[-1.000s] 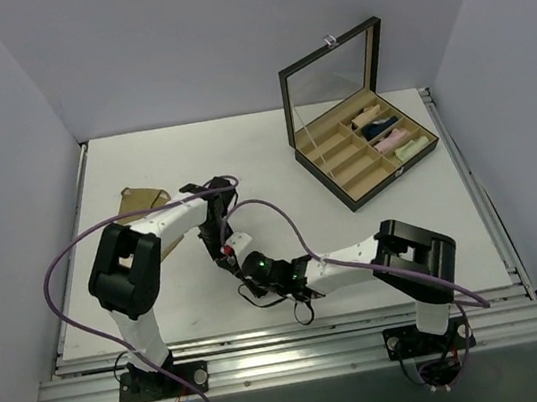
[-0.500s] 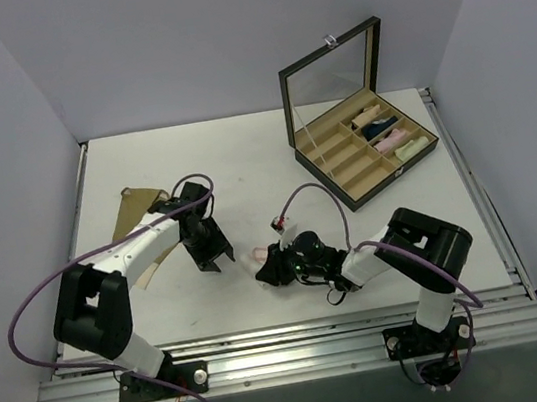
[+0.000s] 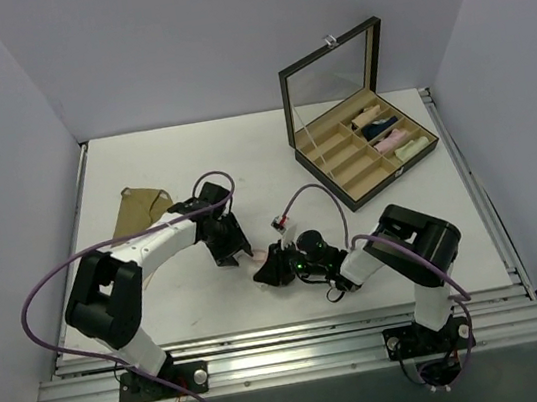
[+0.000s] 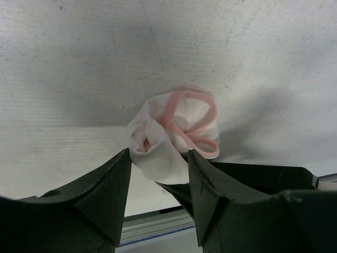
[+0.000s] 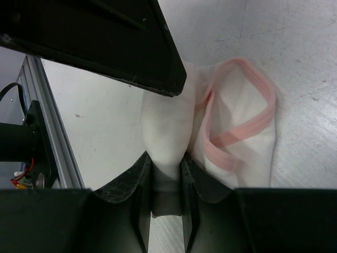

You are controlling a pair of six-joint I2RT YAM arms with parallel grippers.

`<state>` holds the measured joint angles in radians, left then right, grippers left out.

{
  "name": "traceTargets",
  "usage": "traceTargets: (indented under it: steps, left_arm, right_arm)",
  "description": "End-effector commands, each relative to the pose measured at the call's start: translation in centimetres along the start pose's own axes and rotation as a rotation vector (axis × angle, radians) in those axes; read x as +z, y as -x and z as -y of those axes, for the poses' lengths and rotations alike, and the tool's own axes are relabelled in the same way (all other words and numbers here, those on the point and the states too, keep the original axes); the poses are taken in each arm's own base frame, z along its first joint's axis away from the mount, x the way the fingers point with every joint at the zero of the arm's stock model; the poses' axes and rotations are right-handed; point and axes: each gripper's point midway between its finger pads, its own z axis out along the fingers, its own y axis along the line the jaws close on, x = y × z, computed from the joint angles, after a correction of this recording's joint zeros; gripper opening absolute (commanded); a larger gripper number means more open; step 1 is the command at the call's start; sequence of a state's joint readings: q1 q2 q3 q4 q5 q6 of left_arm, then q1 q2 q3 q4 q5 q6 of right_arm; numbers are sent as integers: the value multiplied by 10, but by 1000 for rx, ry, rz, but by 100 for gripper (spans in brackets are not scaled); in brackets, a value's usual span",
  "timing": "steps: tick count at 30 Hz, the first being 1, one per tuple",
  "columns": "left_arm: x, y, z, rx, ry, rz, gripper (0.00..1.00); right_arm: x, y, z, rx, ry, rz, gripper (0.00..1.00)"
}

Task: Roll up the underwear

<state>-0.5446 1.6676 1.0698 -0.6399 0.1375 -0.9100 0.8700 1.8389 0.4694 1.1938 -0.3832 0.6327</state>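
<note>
While the right gripper (image 5: pixel 166 163) kept its fingers (image 5: pixel 138 182) clamped on one end of the white underwear (image 5: pixel 237 132), the left gripper (image 4: pixel 158 158) had its fingers (image 4: pixel 113 179) spread apart, standing either side of the bundle's other end without squeezing it. Whether they brushed the cloth, I could not tell.

The white piece lay bunched on the table (image 3: pixel 241 154), its pink edging looped on top and toward 3 o'clock in the left wrist view. It was a loose wad, not a neat roll.

That was the change. A second earlier the two grippers were huddled together at the table's middle. Half a second earlier the left one had let go and drawn back toward 9 o'clock. Now it had returned to the cloth with its fingers wide, and the right grip was the same as before. I judged this a regrasp (the left side seeking a fresh hold for another turn), so the first roll looked only partly done.

Farther out, the tan underwear (image 3: pixel 140 208) lay flat at about 10 o'clock from the left gripper, well apart from it and not yet rolled. The lidded box (image 3: pixel 336 167) stood with its lid raised at the table's 2 o'clock, with several cloth rolls in its compartments.
</note>
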Motion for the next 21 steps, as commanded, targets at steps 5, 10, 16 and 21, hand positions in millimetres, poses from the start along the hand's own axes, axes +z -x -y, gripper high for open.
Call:
traceTargets:
  steps: [5, 10, 16, 21]
  left_arm:
    - [19, -5, 16, 46, -52, -24, 48]
    - [41, -22, 3, 63, 20, -122, 19]
    - [41, -37, -21, 129, 215, -218, 10]
    - [33, -42, -28, 149, 297, -255, 8]
  right_arm:
    - [-6, -47, 30, 55, -108, -173, 11]
    - [-13, -38, 38, 13, -217, -210, 30]
    - [-39, 7, 22, -207, -403, -192, 48]
    - [-49, 34, 2, -379, -472, -161, 51]
